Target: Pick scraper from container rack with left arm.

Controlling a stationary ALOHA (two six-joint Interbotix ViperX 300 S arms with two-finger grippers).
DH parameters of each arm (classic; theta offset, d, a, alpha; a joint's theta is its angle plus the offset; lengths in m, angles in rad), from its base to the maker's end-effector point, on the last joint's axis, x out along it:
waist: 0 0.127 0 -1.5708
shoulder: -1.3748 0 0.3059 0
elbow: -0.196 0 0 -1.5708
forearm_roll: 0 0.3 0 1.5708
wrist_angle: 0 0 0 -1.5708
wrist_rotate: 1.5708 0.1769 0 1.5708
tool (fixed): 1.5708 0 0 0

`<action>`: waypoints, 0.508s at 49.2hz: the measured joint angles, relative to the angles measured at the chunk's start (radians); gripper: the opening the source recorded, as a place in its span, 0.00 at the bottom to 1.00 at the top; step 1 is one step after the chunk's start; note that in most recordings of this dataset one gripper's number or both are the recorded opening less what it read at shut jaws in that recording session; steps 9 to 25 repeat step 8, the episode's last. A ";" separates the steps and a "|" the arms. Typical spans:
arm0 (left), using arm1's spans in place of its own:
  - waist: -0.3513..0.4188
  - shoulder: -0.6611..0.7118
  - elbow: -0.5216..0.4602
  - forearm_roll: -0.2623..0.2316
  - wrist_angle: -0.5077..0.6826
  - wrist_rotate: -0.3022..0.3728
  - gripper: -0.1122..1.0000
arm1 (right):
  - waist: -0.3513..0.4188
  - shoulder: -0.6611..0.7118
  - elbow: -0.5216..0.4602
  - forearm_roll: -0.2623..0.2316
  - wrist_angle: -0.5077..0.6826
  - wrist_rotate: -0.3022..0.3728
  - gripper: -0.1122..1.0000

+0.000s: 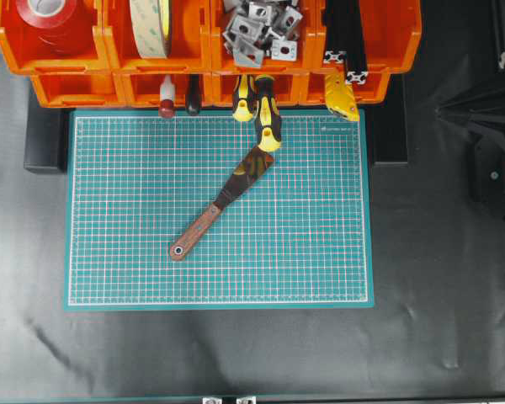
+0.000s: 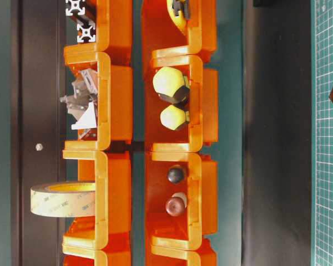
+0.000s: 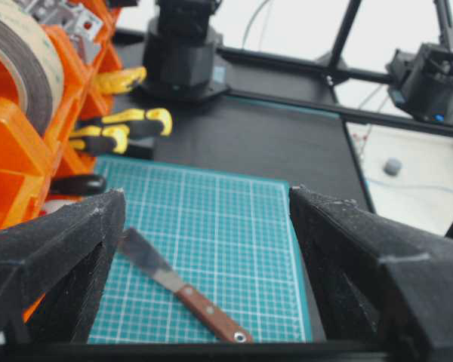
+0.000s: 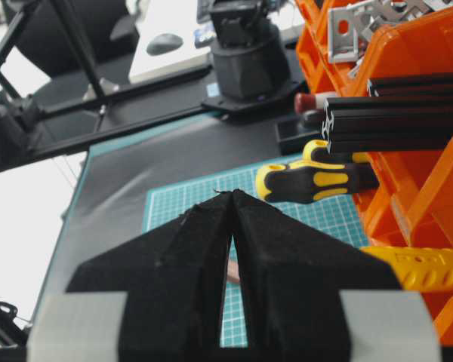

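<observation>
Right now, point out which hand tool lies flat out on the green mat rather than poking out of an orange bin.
The scraper: wooden handle, dark flat blade, flat on the cutting mat. The yellow-and-black screwdrivers stick out of the orange bins.

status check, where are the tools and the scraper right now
Left tool open, empty, above the mat. Right tool shut, empty. Scraper flat on green mat, out of the container rack. Blade tip by yellow-black screwdriver; otherwise unobstructed.

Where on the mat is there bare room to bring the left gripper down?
Free: the green mat left of the scraper, and the right half toward its edge. Crowded: the top edge, where screwdriver handles jut from the container rack over the scraper's blade.
</observation>
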State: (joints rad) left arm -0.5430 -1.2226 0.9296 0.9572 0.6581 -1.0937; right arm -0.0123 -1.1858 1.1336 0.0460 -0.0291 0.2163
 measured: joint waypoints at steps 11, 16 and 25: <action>0.000 0.002 0.005 0.000 -0.002 -0.002 0.86 | 0.000 0.002 0.000 0.000 0.000 0.000 0.10; 0.000 0.002 0.005 0.000 -0.002 -0.002 0.86 | 0.000 0.002 0.000 0.000 0.000 0.000 0.10; 0.000 0.002 0.005 0.000 -0.002 -0.002 0.86 | 0.000 0.002 0.000 0.000 0.000 0.000 0.10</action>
